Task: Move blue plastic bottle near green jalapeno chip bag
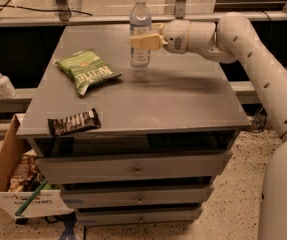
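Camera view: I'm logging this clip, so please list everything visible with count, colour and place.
clear bluish plastic water bottle with white cap: one, upright, rear of the top, right of the chip bag
flat light-green crinkly chip bag: one, left half of the top
dark brown snack-bar wrapper: one, front left edge
grey drawer cabinet: one, three drawers below the top
small white pump bottle: one, ledge at left
cardboard box: one, brown, floor lower left, holding a green stick
robot arm: one, white, reaching from right
gripper: one, tan fingers shut around the bottle's middle
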`<state>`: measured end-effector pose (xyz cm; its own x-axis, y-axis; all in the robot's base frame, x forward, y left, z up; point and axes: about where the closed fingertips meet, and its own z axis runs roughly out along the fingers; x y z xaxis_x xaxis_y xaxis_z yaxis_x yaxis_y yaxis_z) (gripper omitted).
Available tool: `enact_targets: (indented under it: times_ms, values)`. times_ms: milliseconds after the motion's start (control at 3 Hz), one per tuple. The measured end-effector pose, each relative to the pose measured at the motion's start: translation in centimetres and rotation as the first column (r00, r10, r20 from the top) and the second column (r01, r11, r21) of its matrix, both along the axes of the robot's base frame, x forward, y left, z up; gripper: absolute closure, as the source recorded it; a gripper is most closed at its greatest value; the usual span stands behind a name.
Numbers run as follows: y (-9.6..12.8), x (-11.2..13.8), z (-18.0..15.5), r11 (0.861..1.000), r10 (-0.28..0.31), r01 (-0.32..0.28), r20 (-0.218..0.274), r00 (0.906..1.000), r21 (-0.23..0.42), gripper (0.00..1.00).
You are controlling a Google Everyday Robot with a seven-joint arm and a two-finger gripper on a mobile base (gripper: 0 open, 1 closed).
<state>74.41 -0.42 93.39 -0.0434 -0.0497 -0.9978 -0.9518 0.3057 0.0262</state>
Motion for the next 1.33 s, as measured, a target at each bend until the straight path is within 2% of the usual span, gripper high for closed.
enact_targets:
  times_ms: [333, 667, 1000, 1333]
  values:
    - [2.2, -1.6, -1.7, 0.997, 0.079, -0.079, -0.001, 0.9969, -0.011, 1.00]
    - [4.1, -2.6, -3.1, 0.989, 0.144, -0.144, -0.003, 0.9895, -0.024, 1.00]
    - [5.3, -2.9, -4.3, 0.981, 0.189, -0.189, -0.002, 0.9819, -0.031, 1.00]
    - [5.5, -2.9, -4.7, 0.978, 0.208, -0.208, 0.000, 0.9782, -0.035, 1.00]
